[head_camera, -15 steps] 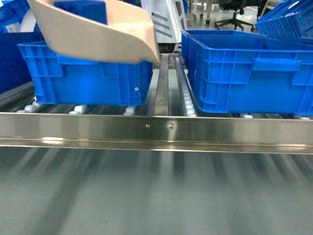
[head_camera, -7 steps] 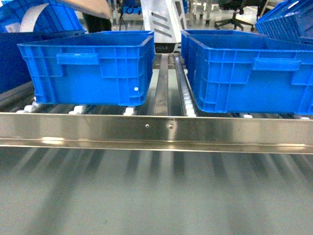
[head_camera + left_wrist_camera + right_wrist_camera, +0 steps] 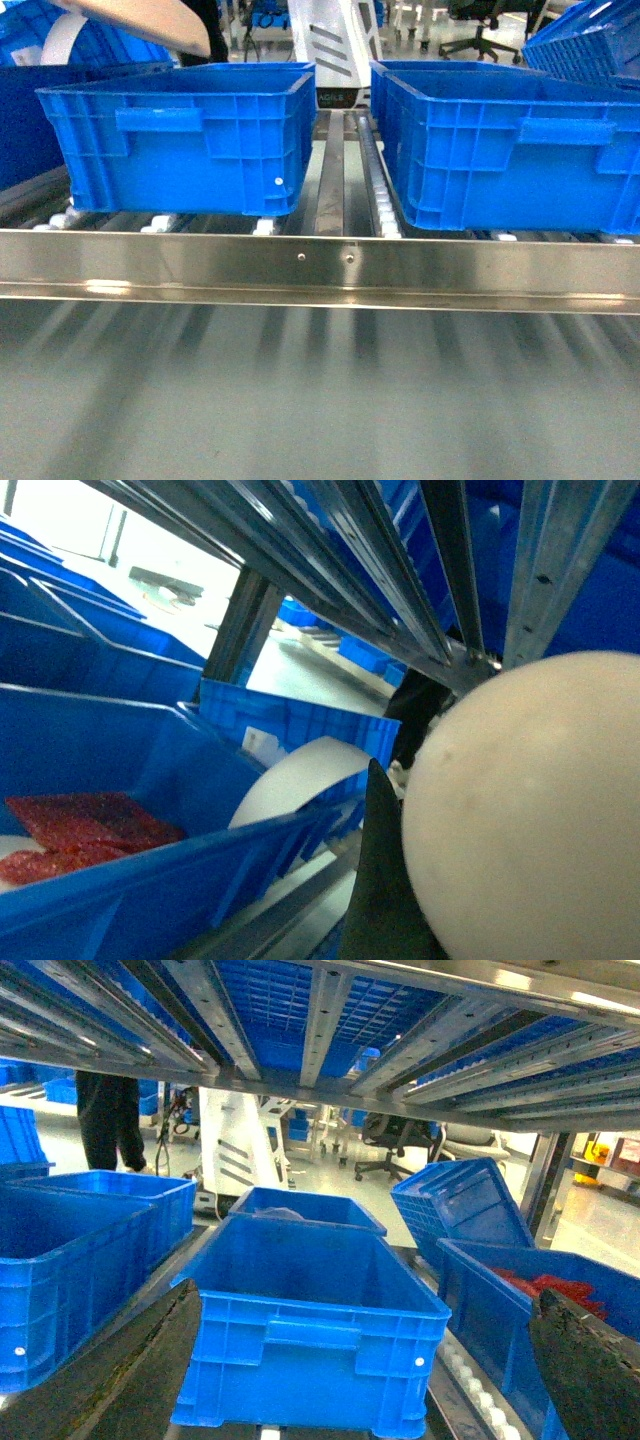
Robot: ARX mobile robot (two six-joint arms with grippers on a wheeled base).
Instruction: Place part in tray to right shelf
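Tray [image 3: 530, 820] filled the lower right of the left wrist view, right against the left fingers; grip state could not be told. Right fingers [image 3: 590, 1370] stood wide, empty. Part unseen. Tray probably light, stiff, slick; take handle.

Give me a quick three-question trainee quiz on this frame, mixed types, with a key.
1. True or false: the right gripper is shut on something.
2. Fill in: in the left wrist view, the contents of the blue crate are ____ in colour.
3. In the head view, the tray shows at: A) top left corner, B) centre, C) bottom right.
Key: 1 false, jaws apart and empty; 2 red; 3 A.
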